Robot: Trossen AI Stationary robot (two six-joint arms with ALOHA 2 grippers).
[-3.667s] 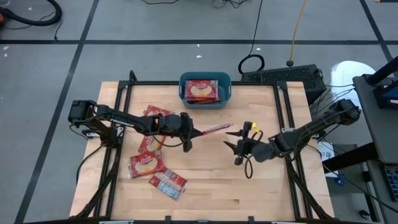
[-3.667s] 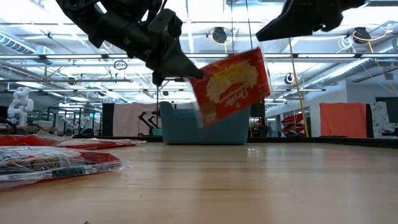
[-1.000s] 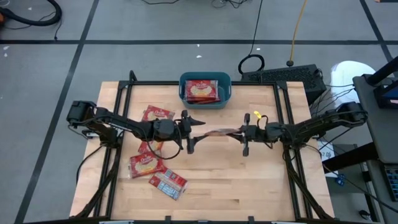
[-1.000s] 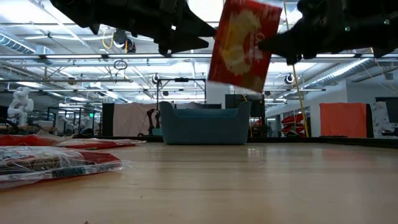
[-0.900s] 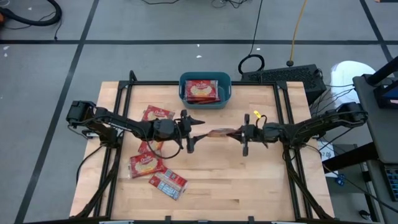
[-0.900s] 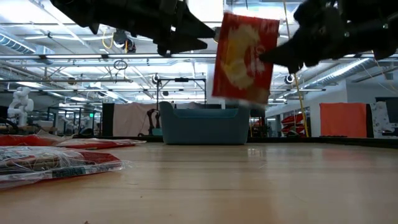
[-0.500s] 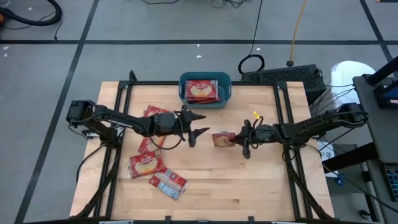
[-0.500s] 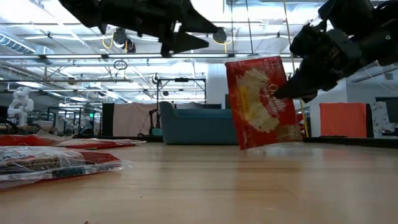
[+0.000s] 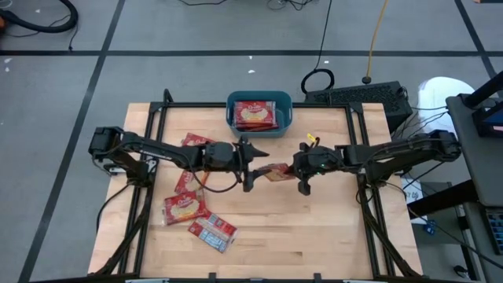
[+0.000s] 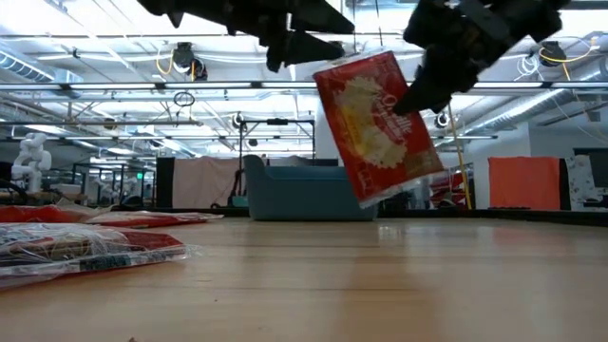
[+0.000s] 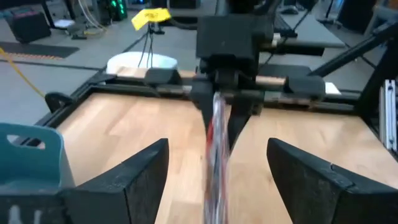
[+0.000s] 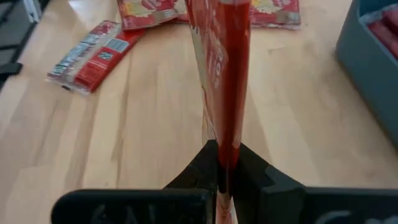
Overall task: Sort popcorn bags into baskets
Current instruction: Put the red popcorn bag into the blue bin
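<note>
since half a second ago: held popcorn bag (image 9: 274,171) shifted toward counter centre and lifted higher, now tilted in mid-air in the low view (image 10: 378,126). right tool (image 9: 291,168) moved in with it, left tool (image 9: 258,166) moved in a little too, nearly meeting it.

right tool (image 12: 225,163) pressed together, pinching the bag's edge; bag seen edge-on, standing up from the fingers. left tool (image 11: 217,169) spread wide, empty, fingers (image 11: 127,180) either side of the hanging bag, not touching it as far as visible.

teal basket (image 9: 287,116) at the far edge of the counter (image 9: 330,236), several bags stacked inside (image 9: 254,115), top one label up. basket behind the held bag in the low view (image 10: 275,195).

loose bags on the left part of the counter: one partly under the left arm (image 9: 195,142), one label-up nearer the front (image 9: 185,207), one back-side-up just beside it (image 9: 212,231). same pile at left in the low view (image 10: 85,249).

keyboard (image 9: 365,97) off the counter, beyond the far right corner.
</note>
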